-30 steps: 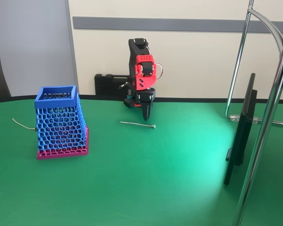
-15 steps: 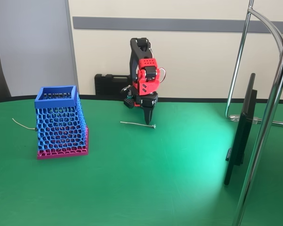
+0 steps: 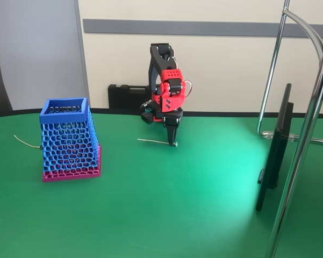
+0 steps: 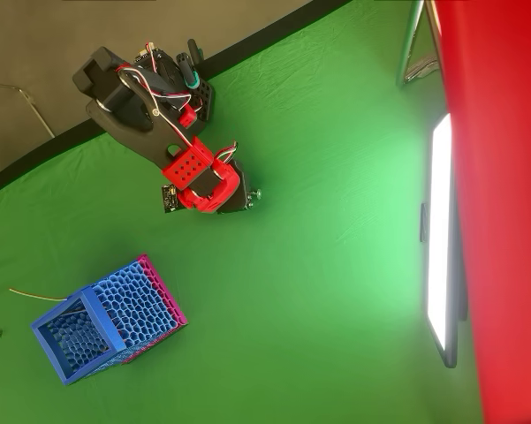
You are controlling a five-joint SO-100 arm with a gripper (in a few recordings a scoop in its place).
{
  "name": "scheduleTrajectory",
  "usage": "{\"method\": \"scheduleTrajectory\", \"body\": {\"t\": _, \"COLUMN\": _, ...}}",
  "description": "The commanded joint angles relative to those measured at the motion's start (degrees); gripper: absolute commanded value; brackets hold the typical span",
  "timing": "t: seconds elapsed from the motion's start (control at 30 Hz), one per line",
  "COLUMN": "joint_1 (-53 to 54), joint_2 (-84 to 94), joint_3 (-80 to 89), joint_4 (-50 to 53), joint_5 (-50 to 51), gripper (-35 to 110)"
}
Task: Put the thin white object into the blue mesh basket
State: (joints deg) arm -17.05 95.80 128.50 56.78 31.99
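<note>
On the green table (image 3: pixel 166 215), the blue mesh basket (image 3: pixel 69 138) stands upright at left, well apart from the thin white object (image 3: pixel 153 141) lying flat farther back, with the gripper (image 3: pixel 173 143) pointed down at its knobbed right end, jaw spacing not discernible.

In the wrist view, my own red wrist covers my end effector (image 4: pixel 238 196) and nearly all of the thin white object (image 3: pixel 153 141) beneath it. In the fixed view my fingertips look too small to judge their gap.
</note>
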Motion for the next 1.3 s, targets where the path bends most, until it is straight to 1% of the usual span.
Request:
{"method": "scheduleTrajectory", "body": {"t": 0.0, "joint_1": -0.53, "joint_2": -0.70, "joint_3": -2.29, "joint_4": -0.53, "joint_5": 0.53, "gripper": 16}}
{"method": "scheduleTrajectory", "body": {"t": 0.63, "joint_1": -1.93, "joint_2": -5.89, "joint_3": -6.68, "joint_4": 0.62, "joint_5": 0.35, "gripper": 14}}
{"method": "scheduleTrajectory", "body": {"t": 0.83, "joint_1": -2.29, "joint_2": -9.05, "joint_3": -9.49, "joint_4": 2.55, "joint_5": 0.26, "gripper": 13}}
{"method": "scheduleTrajectory", "body": {"t": 0.93, "joint_1": -2.29, "joint_2": -11.07, "joint_3": -11.34, "joint_4": 3.96, "joint_5": 0.09, "gripper": 11}}
{"method": "scheduleTrajectory", "body": {"t": 1.27, "joint_1": -2.64, "joint_2": -11.25, "joint_3": -11.51, "joint_4": 4.04, "joint_5": -1.05, "gripper": 5}}
